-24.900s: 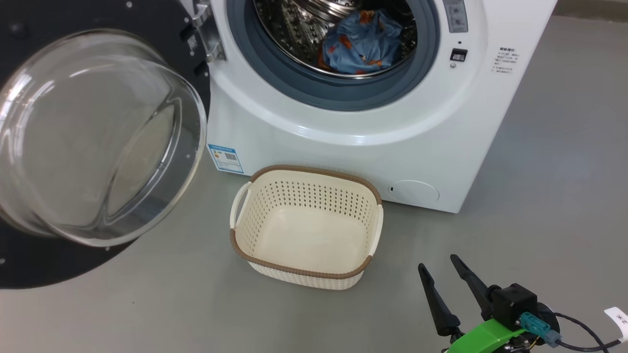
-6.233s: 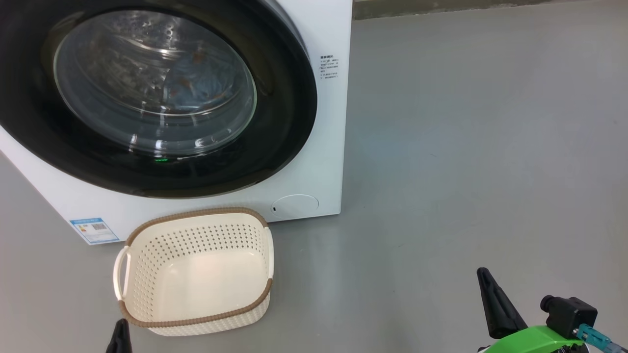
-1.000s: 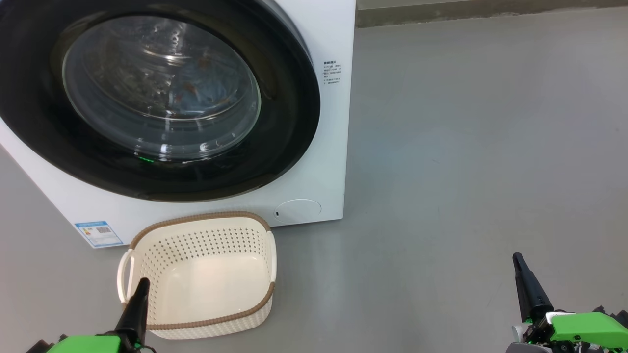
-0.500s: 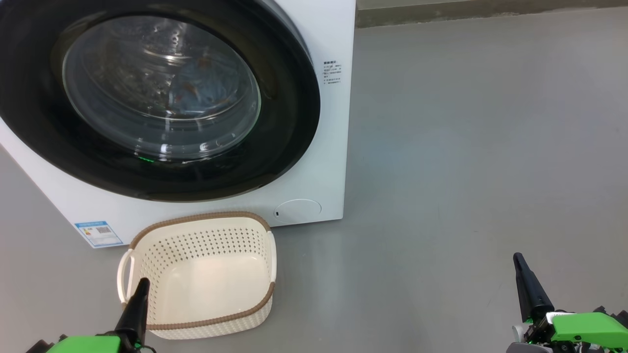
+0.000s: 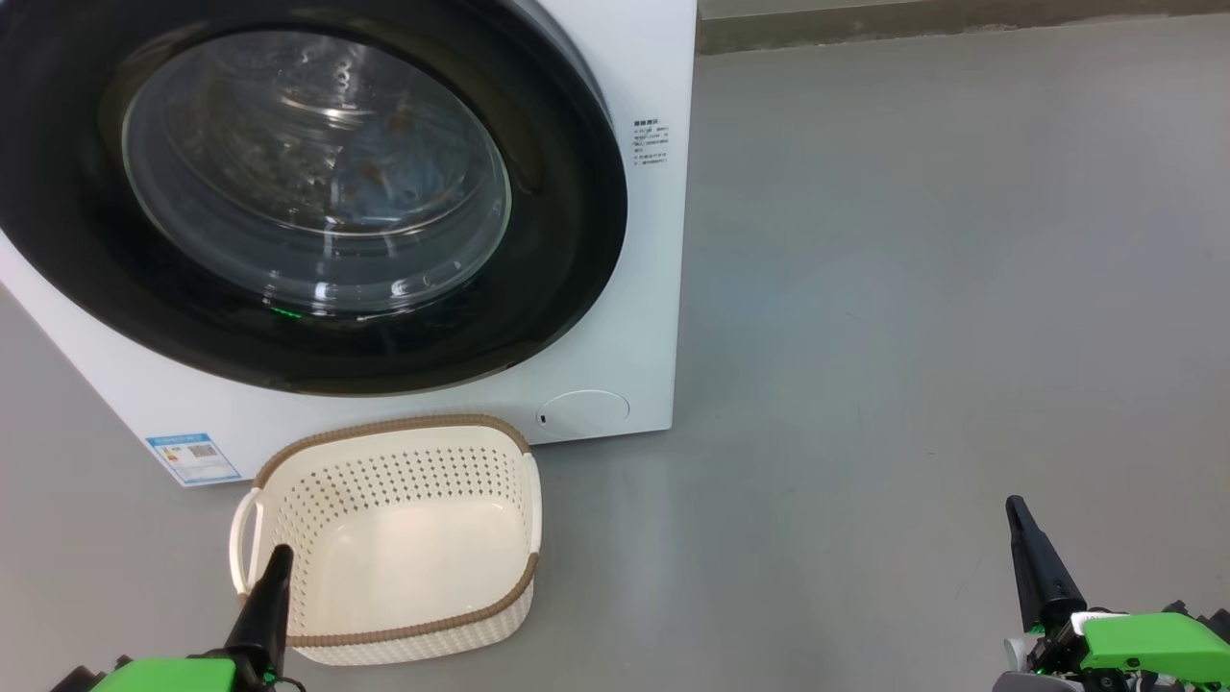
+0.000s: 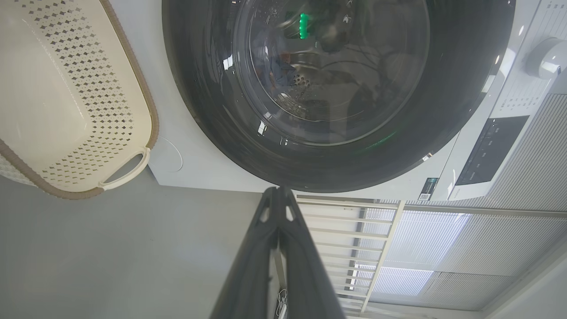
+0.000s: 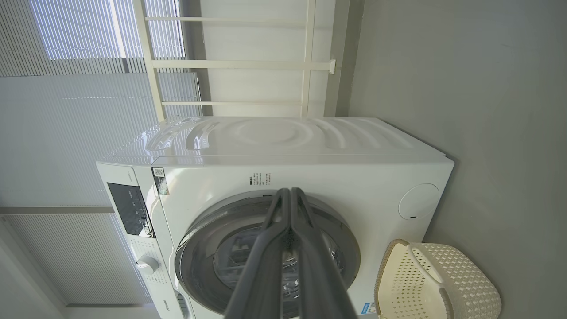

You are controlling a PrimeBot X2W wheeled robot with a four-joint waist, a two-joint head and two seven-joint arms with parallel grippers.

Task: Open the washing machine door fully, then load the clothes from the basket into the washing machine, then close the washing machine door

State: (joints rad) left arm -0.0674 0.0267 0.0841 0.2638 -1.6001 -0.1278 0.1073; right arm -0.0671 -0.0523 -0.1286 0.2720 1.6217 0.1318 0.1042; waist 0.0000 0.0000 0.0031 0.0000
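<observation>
The washing machine (image 5: 625, 317) stands at the upper left of the head view with its door (image 5: 317, 183) closed flat against the front. Through the glass, the light blue and orange clothes (image 5: 384, 173) show dimly inside the drum. The cream basket (image 5: 384, 538) sits on the floor in front of the machine with nothing in it. My left gripper (image 5: 279, 557) is shut at the lower left, its tip over the basket's near-left rim. My right gripper (image 5: 1016, 507) is shut at the lower right, far from the machine. The wrist views show the left gripper (image 6: 278, 191) and right gripper (image 7: 290, 191) with fingers pressed together.
Grey floor (image 5: 913, 288) stretches to the right of the machine up to a wall base (image 5: 961, 24). White window frames and blinds (image 7: 110, 44) stand behind the machine. The control panel and dial (image 6: 545, 57) sit on the machine's top front.
</observation>
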